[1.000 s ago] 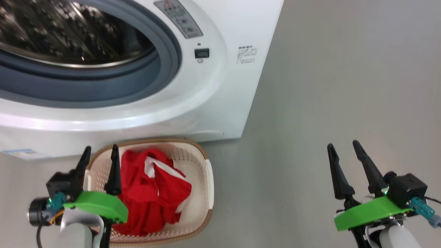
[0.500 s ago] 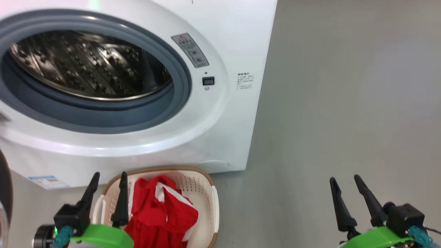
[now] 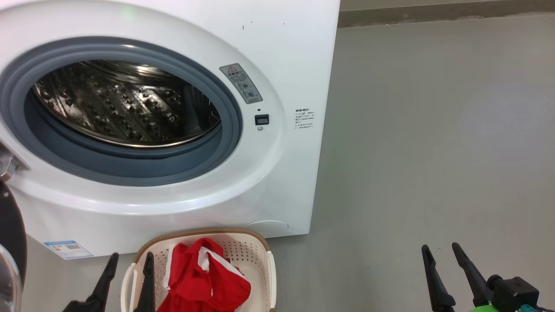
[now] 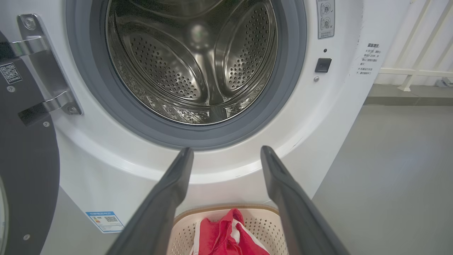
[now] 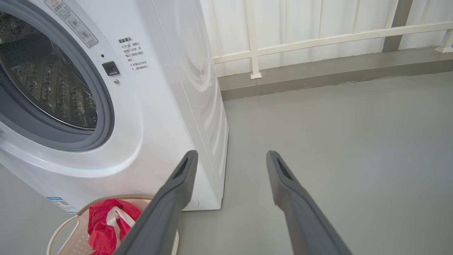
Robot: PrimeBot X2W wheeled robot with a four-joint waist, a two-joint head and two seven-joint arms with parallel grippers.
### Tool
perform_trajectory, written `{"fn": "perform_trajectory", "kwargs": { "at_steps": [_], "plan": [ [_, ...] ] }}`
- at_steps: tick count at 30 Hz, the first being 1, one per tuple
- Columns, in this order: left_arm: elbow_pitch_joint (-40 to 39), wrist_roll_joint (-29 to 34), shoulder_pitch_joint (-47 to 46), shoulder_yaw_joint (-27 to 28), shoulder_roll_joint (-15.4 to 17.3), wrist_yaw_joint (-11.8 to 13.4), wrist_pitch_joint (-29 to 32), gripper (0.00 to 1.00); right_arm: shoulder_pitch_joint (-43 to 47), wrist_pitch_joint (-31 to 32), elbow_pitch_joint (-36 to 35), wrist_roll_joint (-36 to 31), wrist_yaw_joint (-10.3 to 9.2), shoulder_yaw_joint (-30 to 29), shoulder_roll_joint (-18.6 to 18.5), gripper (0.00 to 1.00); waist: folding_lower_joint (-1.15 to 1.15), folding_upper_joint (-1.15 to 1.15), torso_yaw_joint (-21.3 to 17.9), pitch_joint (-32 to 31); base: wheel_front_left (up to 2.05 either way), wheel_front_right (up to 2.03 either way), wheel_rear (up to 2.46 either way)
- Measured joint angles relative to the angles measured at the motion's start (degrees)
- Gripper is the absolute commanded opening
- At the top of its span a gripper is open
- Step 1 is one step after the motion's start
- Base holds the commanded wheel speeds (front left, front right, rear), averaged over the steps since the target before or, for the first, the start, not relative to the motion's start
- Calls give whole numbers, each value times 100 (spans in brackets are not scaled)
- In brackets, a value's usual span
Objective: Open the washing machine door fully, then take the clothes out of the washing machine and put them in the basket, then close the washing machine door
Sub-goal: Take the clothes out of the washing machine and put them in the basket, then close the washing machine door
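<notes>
The washing machine [image 3: 282, 52] stands white and open, and the part of its steel drum [image 3: 125, 104] that I see holds no clothes. The washing machine door [image 3: 11, 234] is swung out at the far left, its dark rim [image 4: 24, 170] beside the hinge. On the floor before the machine sits the basket [image 3: 256, 255] with the red and white clothes [image 3: 208, 281] in it. My left gripper [image 3: 131, 256] hangs open over the basket's left side, holding nothing. My right gripper [image 3: 440, 247] is open over bare floor to the right.
Grey floor [image 3: 433, 130] stretches to the right of the machine. A white railing [image 5: 318, 39] on a low kerb runs behind it. A blue label sticker [image 3: 68, 248] marks the machine's lower left front. The door's metal hinge [image 4: 42, 71] juts out at the opening's left.
The head camera has tilted up, so machine and basket sit lower in the picture and more of the drum shows. Both grippers stay open; the clothes lie unmoved in the basket.
</notes>
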Motion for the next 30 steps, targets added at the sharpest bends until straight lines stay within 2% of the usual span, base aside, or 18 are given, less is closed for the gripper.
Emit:
{"fn": "perform_trajectory", "kwargs": {
  "at_steps": [30],
  "plan": [
    [-216, -3, 196, 71, -11, 0, 0, 100, 70, 0, -5, -134, 0, -30, 13, 100, 0, 0, 22, 33, -2, 2, 0]
  ]
}}
